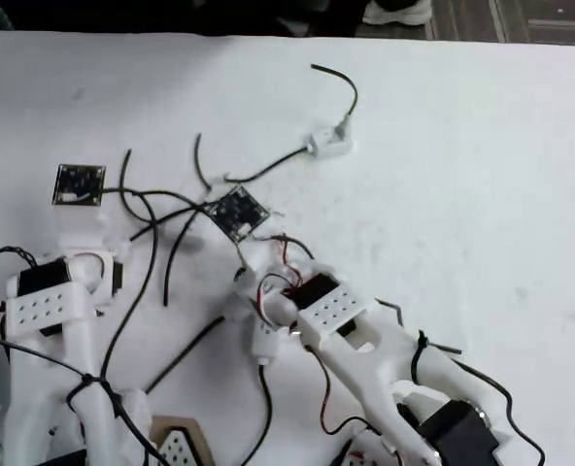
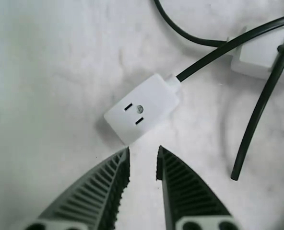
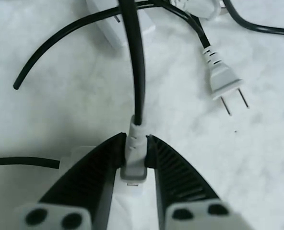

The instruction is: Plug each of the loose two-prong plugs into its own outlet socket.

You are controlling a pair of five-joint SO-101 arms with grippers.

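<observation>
In the left wrist view a white outlet socket [image 2: 139,109] with two slots lies flat on the table, its black cable running away from it. My left gripper [image 2: 143,160] sits just short of the socket, open by a narrow gap with nothing in it. My right gripper [image 3: 134,143] is shut on a white plug [image 3: 134,155], whose black cable [image 3: 132,57] runs straight ahead. A loose two-prong plug [image 3: 223,79] lies on the table ahead and to one side, prongs bare. Another white socket [image 1: 328,144] rests farther back on the table.
Several black cables [image 1: 152,218] cross the table between the two arms. A white socket block [image 2: 257,60] lies beyond the left gripper under two cables. A white connector [image 1: 266,340] with a cable lies beside the right arm. The white table [image 1: 501,165] stretches to the right.
</observation>
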